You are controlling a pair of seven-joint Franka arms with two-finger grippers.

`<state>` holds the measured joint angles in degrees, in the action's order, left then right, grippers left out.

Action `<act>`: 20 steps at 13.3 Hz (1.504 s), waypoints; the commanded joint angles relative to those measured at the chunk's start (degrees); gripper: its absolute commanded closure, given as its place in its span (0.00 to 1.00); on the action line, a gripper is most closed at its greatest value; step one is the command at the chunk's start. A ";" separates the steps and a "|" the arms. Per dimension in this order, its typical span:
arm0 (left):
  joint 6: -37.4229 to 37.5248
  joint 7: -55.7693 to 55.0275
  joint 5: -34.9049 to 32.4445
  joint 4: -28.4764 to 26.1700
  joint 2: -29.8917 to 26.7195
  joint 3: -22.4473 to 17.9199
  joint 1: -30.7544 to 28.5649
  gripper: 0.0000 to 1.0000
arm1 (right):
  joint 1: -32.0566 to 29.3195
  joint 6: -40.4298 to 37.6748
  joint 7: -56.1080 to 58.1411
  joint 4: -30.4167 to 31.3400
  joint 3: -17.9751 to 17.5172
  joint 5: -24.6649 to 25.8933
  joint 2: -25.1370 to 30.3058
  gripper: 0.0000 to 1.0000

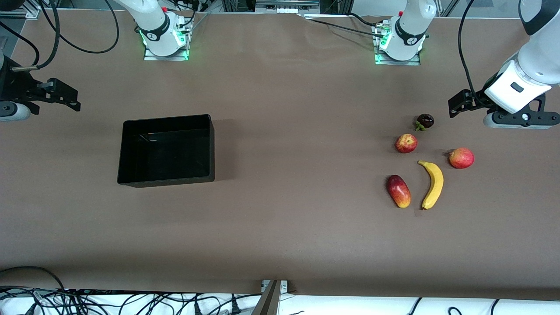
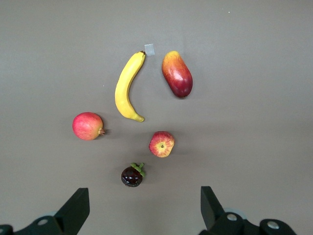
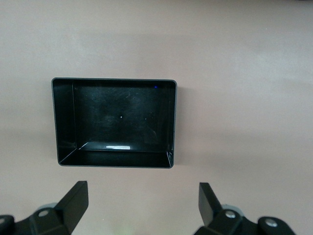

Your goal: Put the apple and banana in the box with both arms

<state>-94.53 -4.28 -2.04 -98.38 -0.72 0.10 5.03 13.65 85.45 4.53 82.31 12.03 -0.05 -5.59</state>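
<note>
While box [image 1: 166, 151] sits empty, apple [image 1: 406, 143] — banana [image 1: 432, 184] apart

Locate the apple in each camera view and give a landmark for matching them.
Front view: the apple lies between the dark purple fruit and the banana.
Left wrist view: the apple is mid-picture.
Right wrist view: not in it.
Shared landmark: the dark purple fruit beside it.

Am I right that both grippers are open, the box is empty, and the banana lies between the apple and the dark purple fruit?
Not quite. The banana lies between the red-and-yellow oblong fruit and the pinkish-red round fruit; the apple sits right next to the dark purple fruit, as the front view shows. The rest holds: the left gripper and right gripper are open, and the box is empty.
</note>
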 commanded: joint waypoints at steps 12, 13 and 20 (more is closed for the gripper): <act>1.02 0.94 0.37 1.43 -0.42 -0.01 0.07 0.00 | 0.15 -0.11 -1.01 -1.19 -0.08 0.93 -0.56 0.00; 1.02 0.94 0.37 1.43 -0.42 -0.01 0.07 0.00 | 0.06 -0.11 -1.10 -1.19 0.01 0.76 -0.56 0.00; 1.11 0.94 0.37 1.43 -0.42 -0.01 0.07 0.00 | -0.29 -0.37 -3.21 -1.19 0.19 0.49 -0.56 0.00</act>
<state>-94.53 -4.28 -2.04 -97.61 -0.76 0.10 5.03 13.51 85.50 2.24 82.31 12.39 -0.04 -5.62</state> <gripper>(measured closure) 0.000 0.000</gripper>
